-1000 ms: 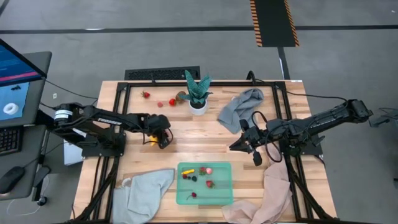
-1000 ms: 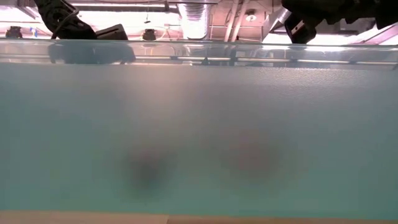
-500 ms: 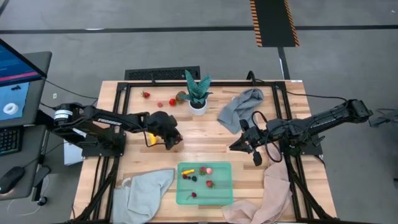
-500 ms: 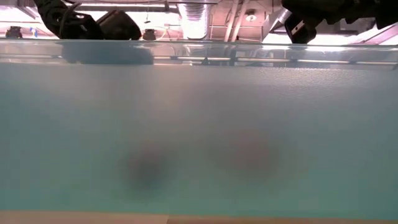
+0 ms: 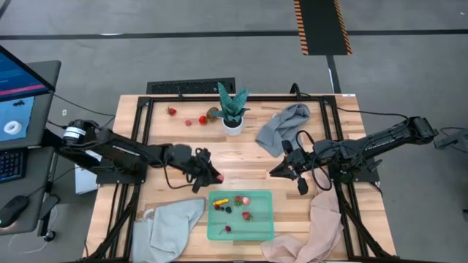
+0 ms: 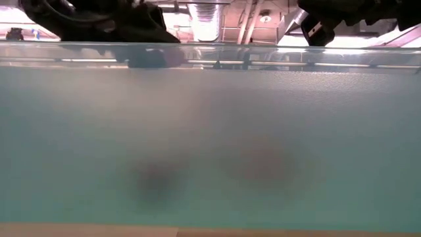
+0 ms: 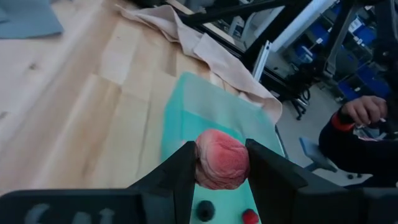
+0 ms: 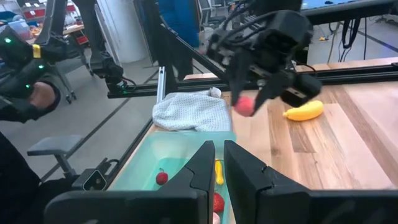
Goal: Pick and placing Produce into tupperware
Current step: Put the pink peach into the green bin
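The left gripper (image 5: 214,177) was clamped on a pink-red round fruit (image 7: 222,159), one finger on either side of it, and hung above the bare wood just off the far left corner of the tupperware (image 5: 257,232). From the fruit, the tupperware lay a little onward along the arm's reach and toward the table's near edge; the left wrist view showed its mint wall (image 7: 186,112) right beyond the held piece, so I judged that only a short carry over the rim remained before release. The container's long side ran across the table, and pieces already lay in its far half, a small yellow piece (image 5: 221,202) nearest the approaching corner. The left arm was plainly the nearer one. The right gripper (image 5: 276,172) waited with its fingers closed and nothing between them, off the tupperware's far right corner. A banana (image 8: 303,111) lay on the wood behind the left gripper, away from the tupperware, and still outside it.
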